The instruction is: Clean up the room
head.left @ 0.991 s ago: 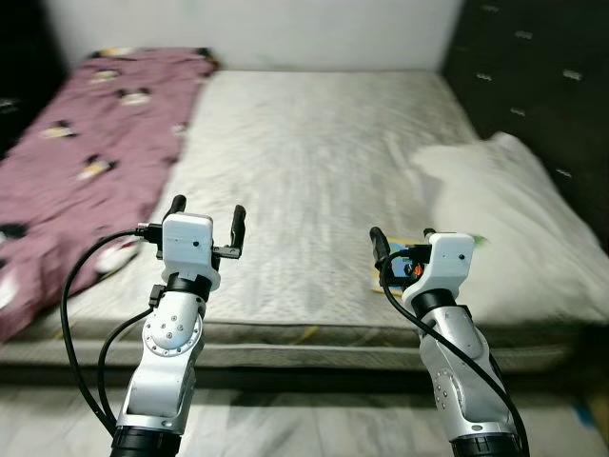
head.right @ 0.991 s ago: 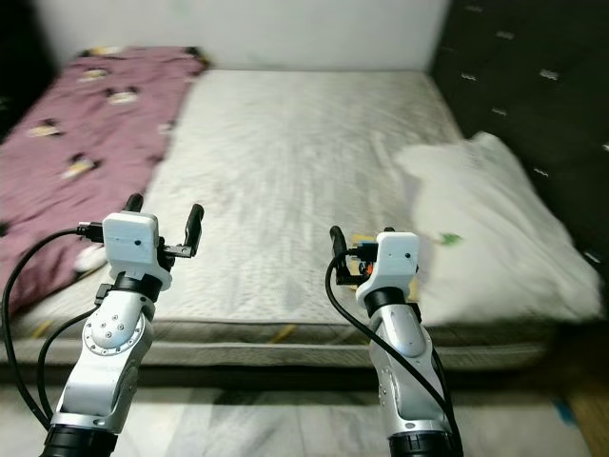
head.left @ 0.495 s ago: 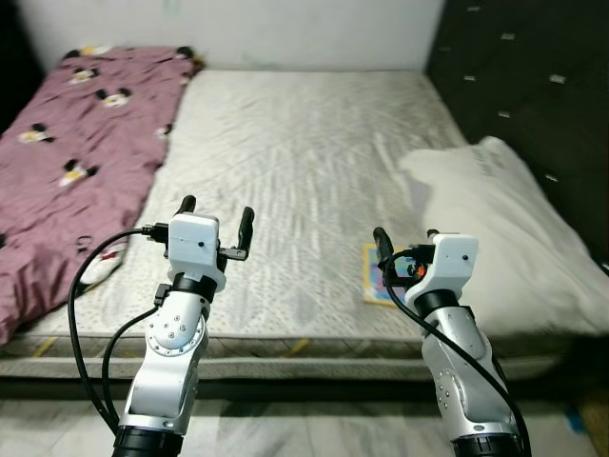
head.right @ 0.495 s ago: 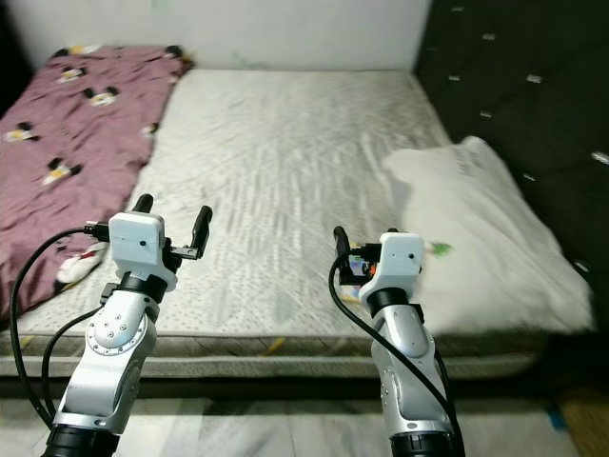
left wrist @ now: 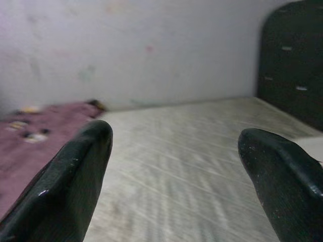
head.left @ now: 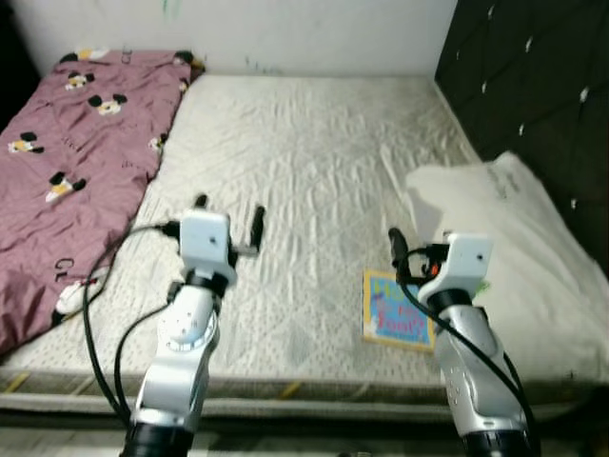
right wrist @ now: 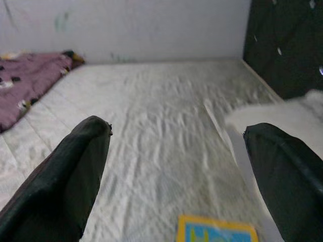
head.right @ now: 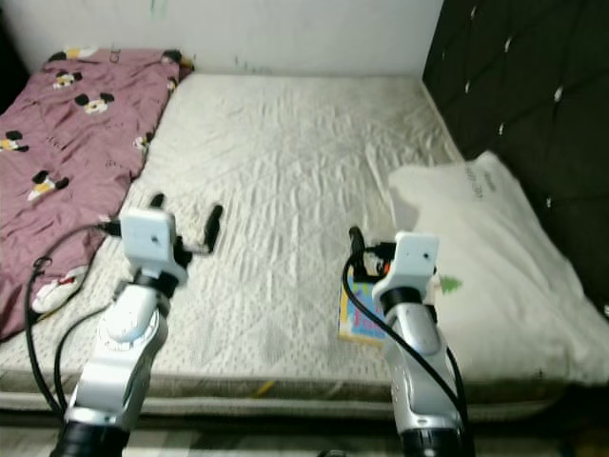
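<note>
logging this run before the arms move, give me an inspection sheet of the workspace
surface: bare grey-white mattress, quilted and a little wrinkled.
job's things: colourful book lying flat near the mattress's front edge, just ahead of the right gripper; white pillow on the right side; maroon cartoon-print blanket spread along the left side.
clutter: nothing seen beyond the book.
grippers: left gripper open, raised over the mattress, holding nothing; right gripper open, above the book, holding nothing.
cables: black cables loop beside the left arm; more run along the right arm.
surroundings: pale wall behind the bed, dark tufted headboard to the right.
</note>
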Controlling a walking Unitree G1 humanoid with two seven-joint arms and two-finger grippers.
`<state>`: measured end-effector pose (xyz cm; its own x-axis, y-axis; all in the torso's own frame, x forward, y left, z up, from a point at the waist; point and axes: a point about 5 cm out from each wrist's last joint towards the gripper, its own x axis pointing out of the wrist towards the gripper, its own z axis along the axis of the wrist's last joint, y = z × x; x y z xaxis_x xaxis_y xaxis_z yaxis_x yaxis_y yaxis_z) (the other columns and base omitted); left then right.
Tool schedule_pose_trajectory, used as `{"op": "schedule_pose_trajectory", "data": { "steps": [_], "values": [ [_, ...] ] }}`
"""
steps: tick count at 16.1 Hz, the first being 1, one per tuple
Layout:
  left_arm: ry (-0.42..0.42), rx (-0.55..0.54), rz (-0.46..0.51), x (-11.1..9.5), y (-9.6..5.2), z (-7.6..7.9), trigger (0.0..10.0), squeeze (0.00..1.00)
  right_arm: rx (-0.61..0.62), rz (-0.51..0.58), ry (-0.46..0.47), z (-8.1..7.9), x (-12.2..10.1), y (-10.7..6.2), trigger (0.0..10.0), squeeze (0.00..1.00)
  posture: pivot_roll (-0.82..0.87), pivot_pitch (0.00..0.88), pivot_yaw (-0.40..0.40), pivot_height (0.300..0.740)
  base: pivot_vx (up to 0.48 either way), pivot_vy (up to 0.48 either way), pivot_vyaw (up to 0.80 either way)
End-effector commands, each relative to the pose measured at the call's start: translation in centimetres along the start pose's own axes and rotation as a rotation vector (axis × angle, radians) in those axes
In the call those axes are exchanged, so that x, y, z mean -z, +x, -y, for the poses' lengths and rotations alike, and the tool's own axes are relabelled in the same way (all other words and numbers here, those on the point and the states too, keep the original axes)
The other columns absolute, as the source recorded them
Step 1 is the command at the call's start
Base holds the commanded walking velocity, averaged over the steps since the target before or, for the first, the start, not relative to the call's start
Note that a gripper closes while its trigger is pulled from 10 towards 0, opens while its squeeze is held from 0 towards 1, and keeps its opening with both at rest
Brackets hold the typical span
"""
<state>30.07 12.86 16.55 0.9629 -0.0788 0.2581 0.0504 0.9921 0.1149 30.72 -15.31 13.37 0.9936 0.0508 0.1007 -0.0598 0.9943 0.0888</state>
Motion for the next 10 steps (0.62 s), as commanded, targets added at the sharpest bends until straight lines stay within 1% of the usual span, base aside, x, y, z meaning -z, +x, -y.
{"op": "schedule_pose_trajectory", "data": {
  "steps": [1,3,4,5,8,10],
  "values": [
    [0.022,-0.042,-0.055,0.9,-0.4,-0.8,10.0,0.00,-0.018,-0.008,0.011,-0.6,0.2,-0.2,10.0,0.00,-0.02,0.139,0.032,0.740,0.000,0.000,0.00],
    [-0.005,-0.035,-0.053,0.9,-0.4,-0.9,10.0,0.00,-0.016,-0.009,0.009,-0.5,0.2,-0.2,10.0,0.00,-0.02,0.141,0.032,0.740,0.000,0.000,0.00],
    [-0.027,-0.018,-0.050,0.8,-0.5,-0.9,10.0,0.00,-0.016,-0.011,0.008,-0.5,0.3,-0.2,10.0,0.00,-0.02,0.141,0.032,0.740,0.000,0.000,-0.56],
    [-0.027,-0.006,-0.047,0.9,-0.5,-1.0,10.0,0.00,-0.016,-0.012,0.007,-0.5,0.3,-0.2,10.0,0.00,-0.02,0.141,0.032,0.740,0.000,0.000,-0.80],
    [-0.052,0.008,-0.065,1.2,-0.5,-0.8,10.0,0.00,-0.008,-0.030,0.015,-0.4,0.9,-0.3,10.0,0.00,-0.02,0.137,0.023,0.740,0.000,0.480,-0.80],
    [-0.102,0.019,-0.093,1.8,-0.5,-0.6,10.0,0.00,-0.020,-0.039,0.019,-0.6,1.3,0.0,10.0,0.00,-0.02,0.125,0.026,0.740,0.000,0.480,-0.80]
  ]
}}
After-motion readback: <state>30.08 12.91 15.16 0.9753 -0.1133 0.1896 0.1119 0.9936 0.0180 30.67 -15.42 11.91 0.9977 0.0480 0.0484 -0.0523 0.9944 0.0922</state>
